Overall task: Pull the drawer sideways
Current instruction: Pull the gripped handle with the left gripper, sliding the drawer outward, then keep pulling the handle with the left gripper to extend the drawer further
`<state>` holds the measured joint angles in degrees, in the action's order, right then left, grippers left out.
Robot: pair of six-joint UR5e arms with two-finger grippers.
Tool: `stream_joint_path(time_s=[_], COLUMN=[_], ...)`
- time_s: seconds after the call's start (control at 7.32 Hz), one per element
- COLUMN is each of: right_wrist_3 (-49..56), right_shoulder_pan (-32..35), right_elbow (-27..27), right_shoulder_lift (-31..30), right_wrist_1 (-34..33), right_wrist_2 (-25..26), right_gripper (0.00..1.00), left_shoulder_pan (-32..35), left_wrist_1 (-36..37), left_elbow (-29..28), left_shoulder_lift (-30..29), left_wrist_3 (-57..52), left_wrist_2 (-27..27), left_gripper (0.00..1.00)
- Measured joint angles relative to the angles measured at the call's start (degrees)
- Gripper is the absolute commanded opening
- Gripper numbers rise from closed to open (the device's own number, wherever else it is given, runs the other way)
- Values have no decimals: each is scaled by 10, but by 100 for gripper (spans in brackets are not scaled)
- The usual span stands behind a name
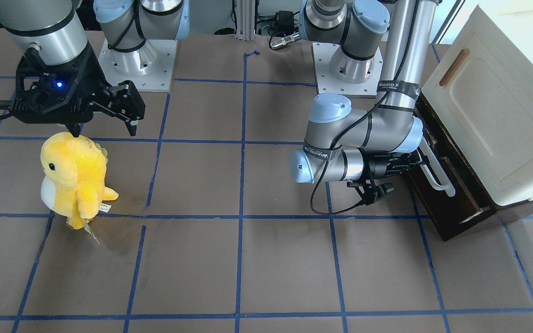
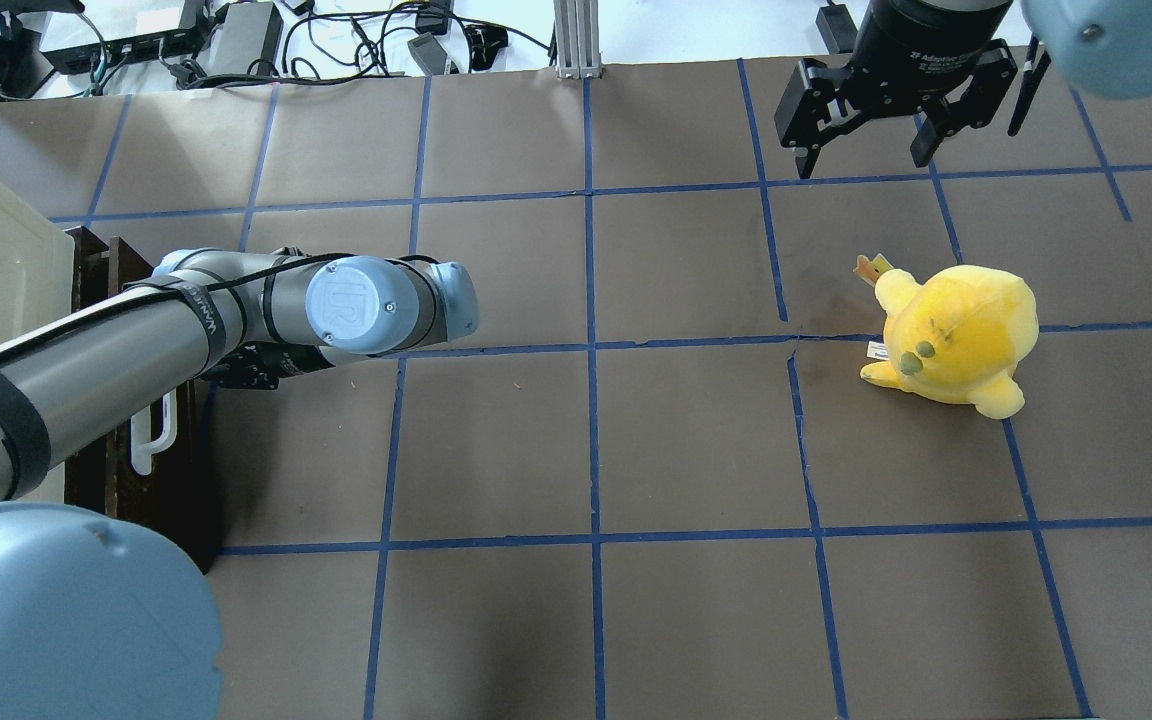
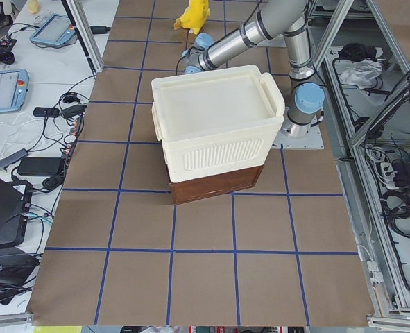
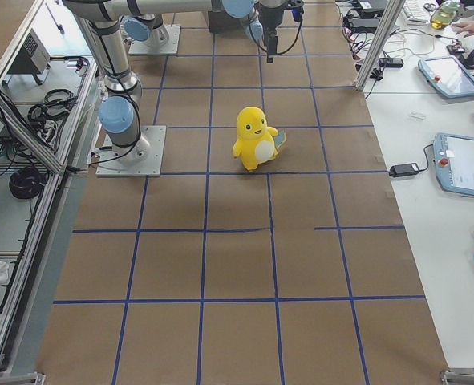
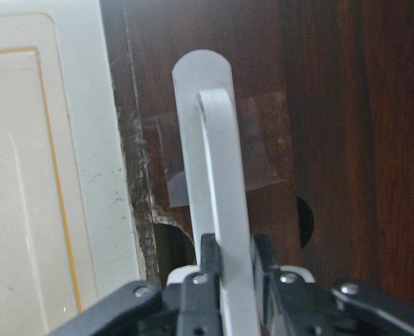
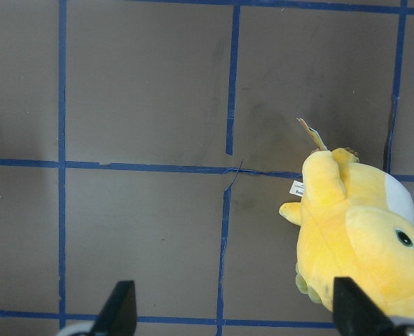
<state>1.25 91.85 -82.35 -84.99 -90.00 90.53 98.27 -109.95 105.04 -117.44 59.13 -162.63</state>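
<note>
The dark brown wooden drawer (image 1: 454,206) sits under a cream cabinet (image 1: 502,115) at the table's end, on my left side. Its front stands a little out from the cabinet. Its long white bar handle (image 1: 436,175) runs along the front. My left gripper (image 1: 415,162) is shut on this handle. The left wrist view shows both black fingers (image 5: 209,253) clamped on the white bar (image 5: 224,210), with the gripper (image 5: 236,255) at its middle. The arm hides the gripper in the overhead view, where the handle (image 2: 158,440) shows. My right gripper (image 2: 861,150) hangs open and empty, far from the drawer.
A yellow plush toy (image 1: 72,178) stands on the brown table, just in front of the right gripper (image 6: 235,318); it also shows in the overhead view (image 2: 956,335). The cream cabinet door has a small wooden handle (image 1: 454,67). Blue tape lines grid the table.
</note>
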Motion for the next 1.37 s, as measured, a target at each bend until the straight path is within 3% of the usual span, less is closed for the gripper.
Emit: stream_joint_path(time_s=[1.37], right_wrist_3=[0], right_shoulder_pan=[0], right_elbow=[0], right_shoulder_lift=[0], right_wrist_1=[0], right_wrist_2=[0], right_gripper=[100], left_shoulder_pan=[21], left_wrist_1=[1], left_elbow=[-5], left_shoulder_lift=[0], left_wrist_3=[-3], left_wrist_2=[12], left_gripper=[15])
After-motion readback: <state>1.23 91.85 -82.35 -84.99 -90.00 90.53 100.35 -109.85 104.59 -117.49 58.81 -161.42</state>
